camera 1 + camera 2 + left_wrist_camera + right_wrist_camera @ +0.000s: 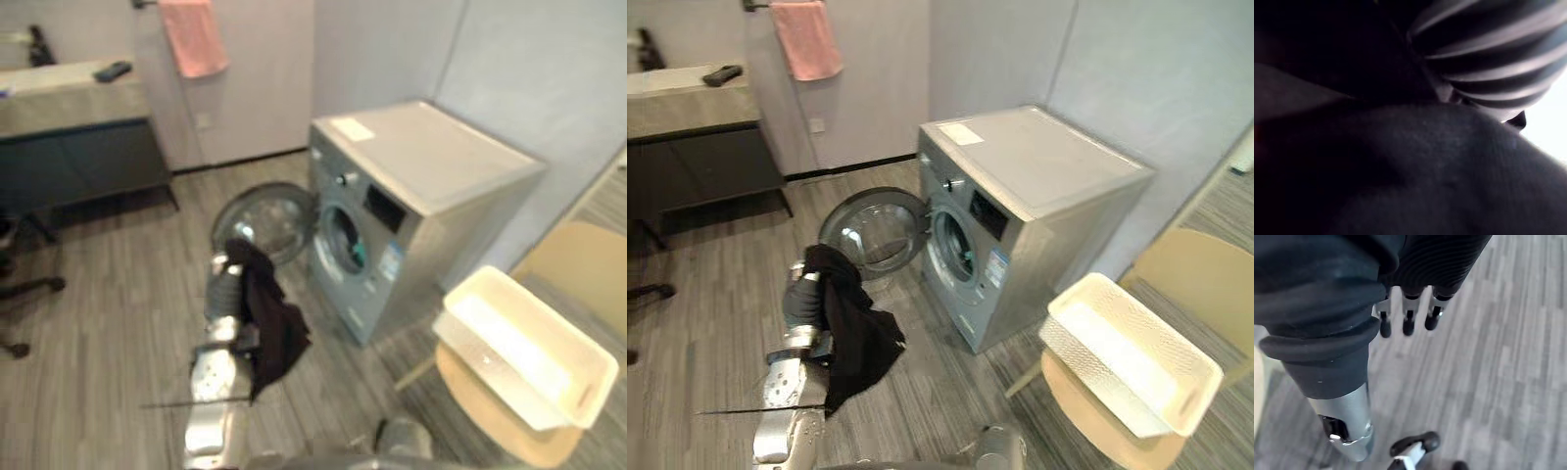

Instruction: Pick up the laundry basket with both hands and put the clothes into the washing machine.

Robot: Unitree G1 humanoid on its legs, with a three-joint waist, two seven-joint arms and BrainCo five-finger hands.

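Cloth, a dark garment point(857, 343), is draped over the left hand point(801, 299) and hangs down past its wrist in a long loose tail. The fingers are closed on the fabric, pinching it. The left wrist view shows the same dark cloth close up against the ribbed cover.

Just beyond this hand stands the open round door point(872, 230) of the washing machine point(1038, 166), and the drum opening point(955, 250) lies further on, off to the hand's right. The white laundry basket point(1122, 357) sits well away to the hand's right on a tan chair point(1195, 274), and looks empty from here.

The right hand point(1409, 308) hangs with straight fingers above the wooden floor point(1488, 382), holding nothing.

The likely trouble is the loose tail. As the hand goes round the door toward the opening, the hanging end could catch on the door's rim and pull the garment off. If the pinch on the cloth is weak, a quick swing could shed it onto the floor short of the drum
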